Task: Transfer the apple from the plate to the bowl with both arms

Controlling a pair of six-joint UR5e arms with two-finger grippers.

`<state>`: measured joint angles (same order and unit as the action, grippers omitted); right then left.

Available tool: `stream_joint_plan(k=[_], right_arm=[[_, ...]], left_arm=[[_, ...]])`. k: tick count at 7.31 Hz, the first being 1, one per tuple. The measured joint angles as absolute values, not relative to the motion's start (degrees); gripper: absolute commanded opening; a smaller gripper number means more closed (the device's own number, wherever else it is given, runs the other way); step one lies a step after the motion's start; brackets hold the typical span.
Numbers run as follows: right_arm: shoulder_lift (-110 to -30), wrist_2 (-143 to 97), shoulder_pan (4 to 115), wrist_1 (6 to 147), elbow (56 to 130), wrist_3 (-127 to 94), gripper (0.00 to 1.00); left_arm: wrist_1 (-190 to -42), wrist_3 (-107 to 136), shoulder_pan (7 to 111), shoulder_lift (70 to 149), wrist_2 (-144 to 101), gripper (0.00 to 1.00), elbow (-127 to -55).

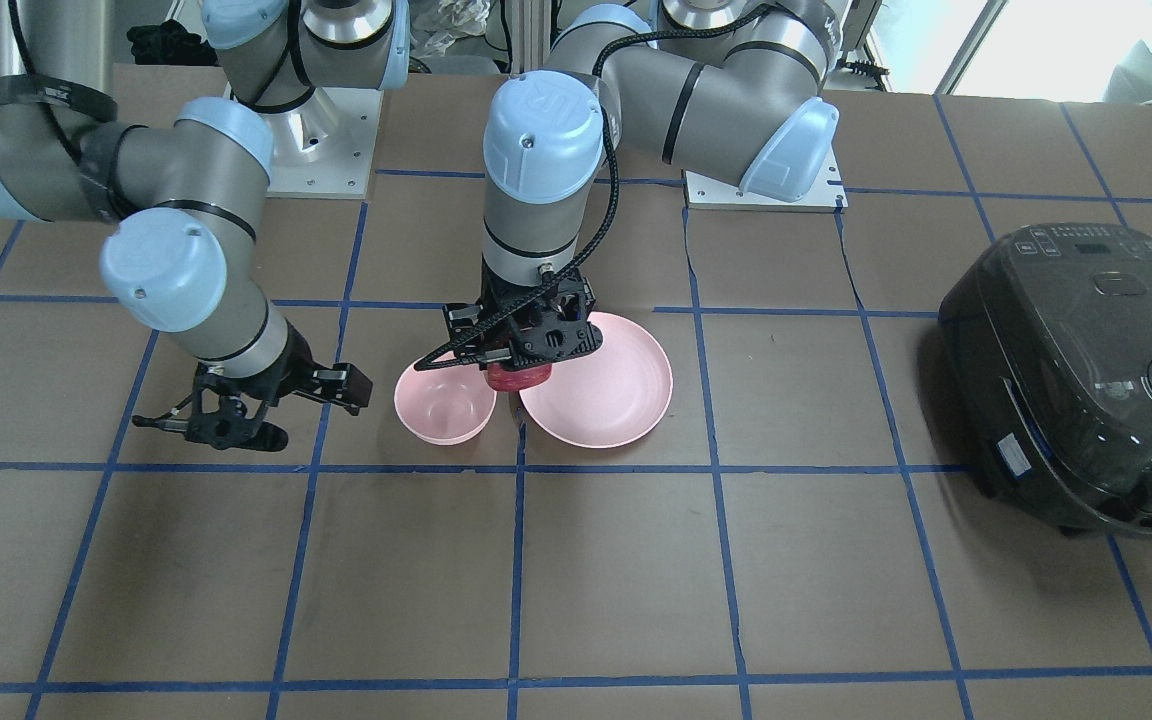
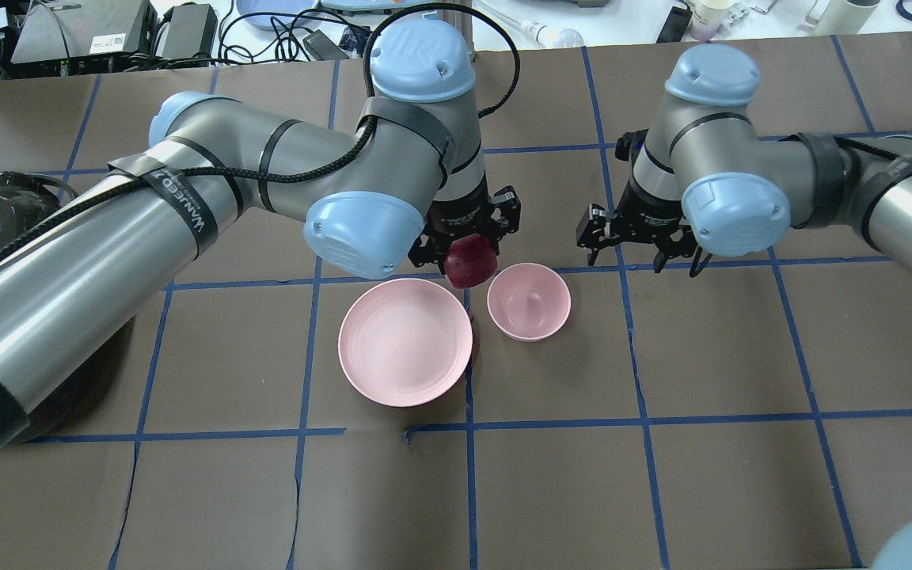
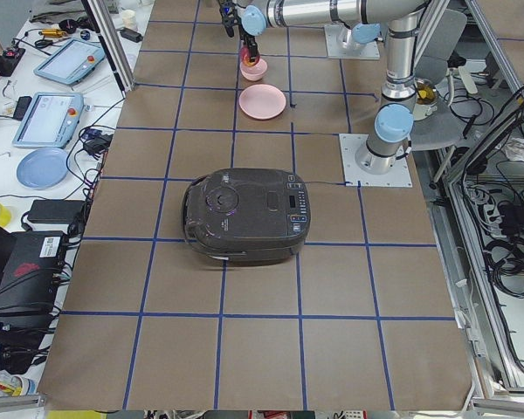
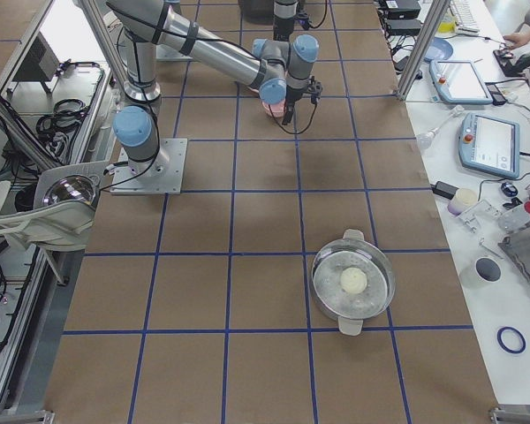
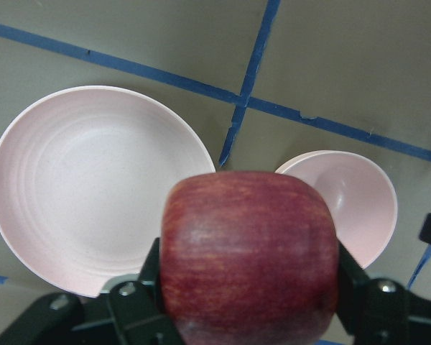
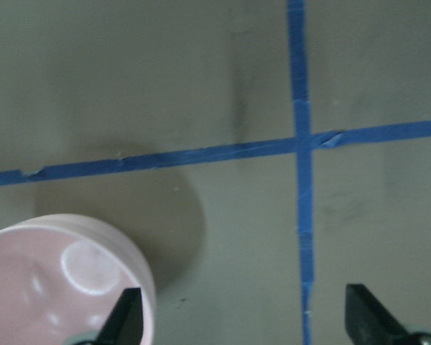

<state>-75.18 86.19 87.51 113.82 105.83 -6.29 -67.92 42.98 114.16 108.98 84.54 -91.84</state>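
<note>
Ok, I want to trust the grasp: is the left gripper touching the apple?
Touching. The left wrist view shows the apple pinched between the black fingers of the left gripper, one pressed against each side.

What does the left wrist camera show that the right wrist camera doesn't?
Left wrist only: the left gripper shut on the apple, lifted clear of the plate, which lies empty below.
Right wrist only: the right gripper, open and holding nothing, over bare table beside the bowl.
Both: the bowl, with no apple in it yet, and the blue tape lines on the table.
</note>
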Motion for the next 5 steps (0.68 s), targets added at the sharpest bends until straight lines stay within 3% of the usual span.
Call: stream_joint_plan(k=[5], right_arm=[[-80.82,89.35,81.96,106.25,103.62,-4.96,1.00]], left_arm=[[-58.02,49.35,120.08,118.20,83.31,0.00,-91.79]])
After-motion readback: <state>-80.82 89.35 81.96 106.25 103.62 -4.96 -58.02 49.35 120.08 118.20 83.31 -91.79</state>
